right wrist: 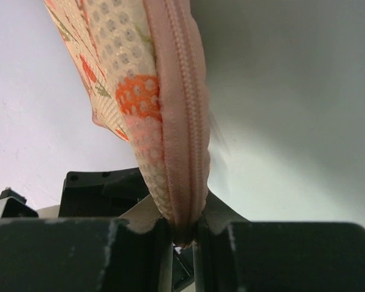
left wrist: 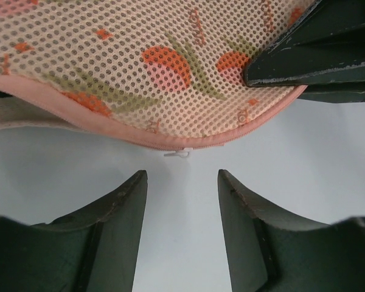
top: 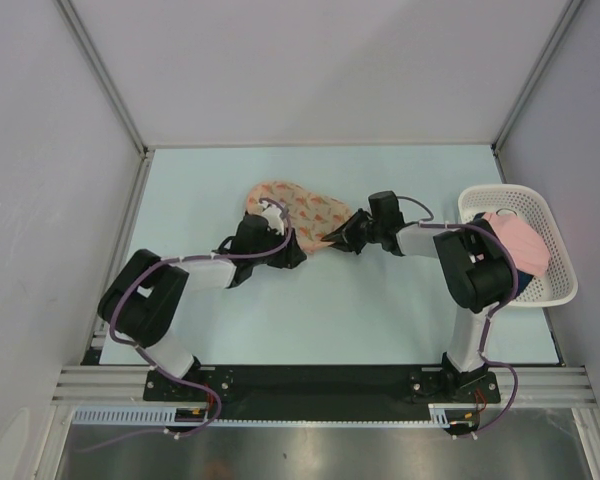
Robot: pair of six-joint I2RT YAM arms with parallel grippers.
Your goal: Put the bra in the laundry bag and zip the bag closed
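I see the bag (top: 302, 210) in the middle of the desk (top: 380, 320), a little toward the far edge, with my right gripper (right wrist: 182, 234) clamped on its zipped rim at the right end, while my left gripper (left wrist: 182, 182) stands with fingers apart just beside the near rim, holding nothing.

1. The right gripper (right wrist: 182, 234) is clamped on the laundry bag's (right wrist: 146, 103) pink rim.
2. The closed zip (right wrist: 185, 121) runs upward from the fingers.
3. Orange-patterned mesh faces left.
4. The pale table (right wrist: 292, 121) lies behind.
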